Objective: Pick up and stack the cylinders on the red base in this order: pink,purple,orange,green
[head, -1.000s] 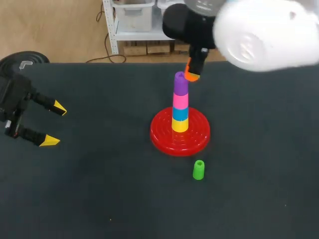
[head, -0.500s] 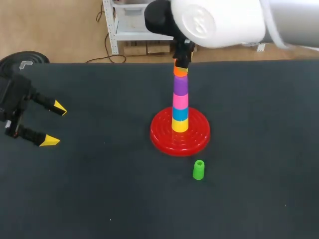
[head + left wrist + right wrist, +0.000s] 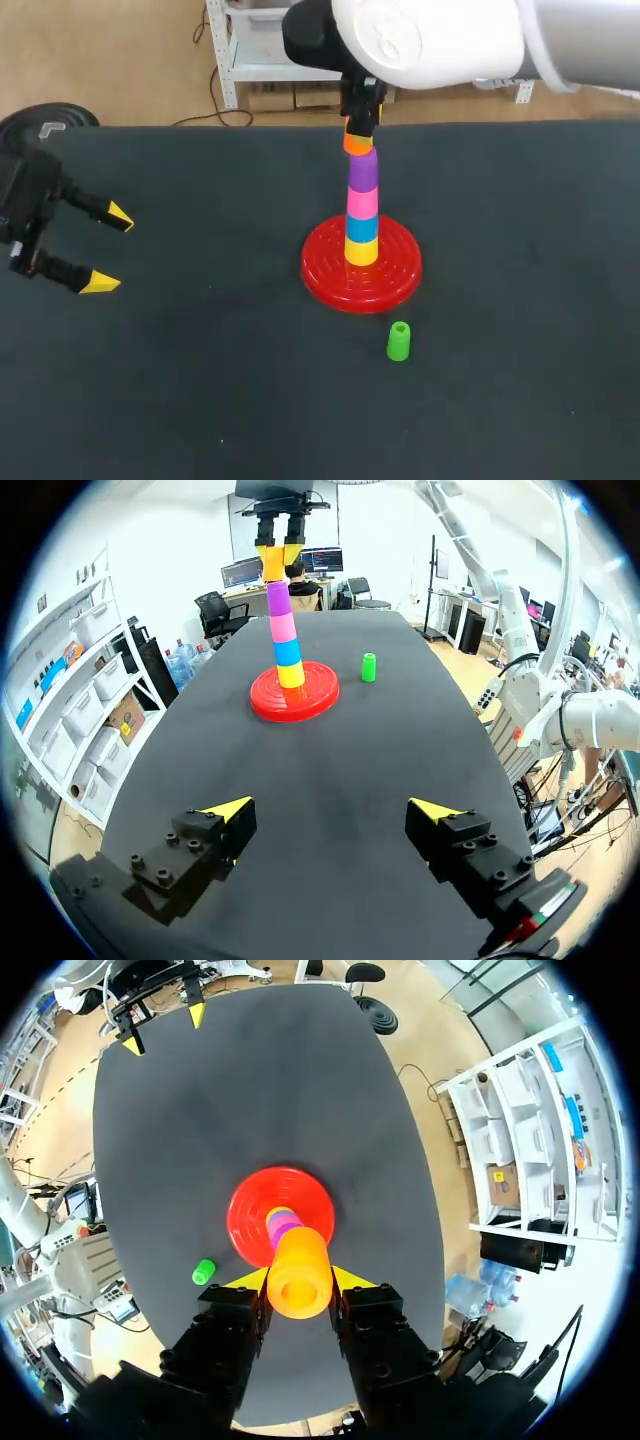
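Orange cylinder [image 3: 297, 1260] is clamped between the yellow tips of your right pincer [image 3: 298, 1279], held right over the stack; its lower end meets the top of the purple cylinder [image 3: 362, 172], though you cannot tell whether it is fully seated; under the purple come the pink cylinder [image 3: 362, 203], a blue cylinder [image 3: 362, 228] and a yellow cylinder [image 3: 361, 250], upright on the red base [image 3: 330, 275]; the green cylinder [image 3: 398, 341] stands on the dark counter [image 3: 200, 380] near the base, not touching it; your left pincer [image 3: 110, 250] hangs well apart at the counter's left side, fingers spread wide.
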`<state>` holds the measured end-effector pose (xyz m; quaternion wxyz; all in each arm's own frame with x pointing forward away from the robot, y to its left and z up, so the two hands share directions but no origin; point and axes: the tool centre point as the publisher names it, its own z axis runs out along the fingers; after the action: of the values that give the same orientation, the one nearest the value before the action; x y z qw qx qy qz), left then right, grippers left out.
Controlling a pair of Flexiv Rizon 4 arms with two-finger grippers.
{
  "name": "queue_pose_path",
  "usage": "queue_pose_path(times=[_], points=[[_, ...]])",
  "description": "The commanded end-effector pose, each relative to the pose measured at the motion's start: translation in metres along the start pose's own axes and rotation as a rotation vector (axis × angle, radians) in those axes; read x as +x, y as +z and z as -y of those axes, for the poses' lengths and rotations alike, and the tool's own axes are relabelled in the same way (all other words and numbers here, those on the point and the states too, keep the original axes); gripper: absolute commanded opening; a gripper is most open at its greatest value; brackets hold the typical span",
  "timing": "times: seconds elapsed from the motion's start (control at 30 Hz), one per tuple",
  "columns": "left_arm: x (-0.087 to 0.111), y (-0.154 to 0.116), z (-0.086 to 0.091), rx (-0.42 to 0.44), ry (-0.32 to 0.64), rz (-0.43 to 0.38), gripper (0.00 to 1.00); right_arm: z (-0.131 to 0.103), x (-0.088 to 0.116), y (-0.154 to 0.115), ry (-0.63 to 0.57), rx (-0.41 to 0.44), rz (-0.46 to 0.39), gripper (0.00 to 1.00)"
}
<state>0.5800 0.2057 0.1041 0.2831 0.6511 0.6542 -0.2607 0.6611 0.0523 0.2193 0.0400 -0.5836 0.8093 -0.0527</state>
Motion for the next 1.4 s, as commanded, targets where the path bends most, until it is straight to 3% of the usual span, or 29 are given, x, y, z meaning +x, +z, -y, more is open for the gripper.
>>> queue_pose_path(times=[0.03, 1.4], points=[[0.001, 0.0, 0.0, -0.003, 0.003, 0.003, 1.0, -0.003, 0.005, 0.001, -0.007, -0.018, 0.005, 0.0], [0.001, 0.0, 0.0, -0.003, 0.003, 0.003, 1.0, 0.012, 0.006, 0.015, -0.035, -0.137, -0.034, 0.0]])
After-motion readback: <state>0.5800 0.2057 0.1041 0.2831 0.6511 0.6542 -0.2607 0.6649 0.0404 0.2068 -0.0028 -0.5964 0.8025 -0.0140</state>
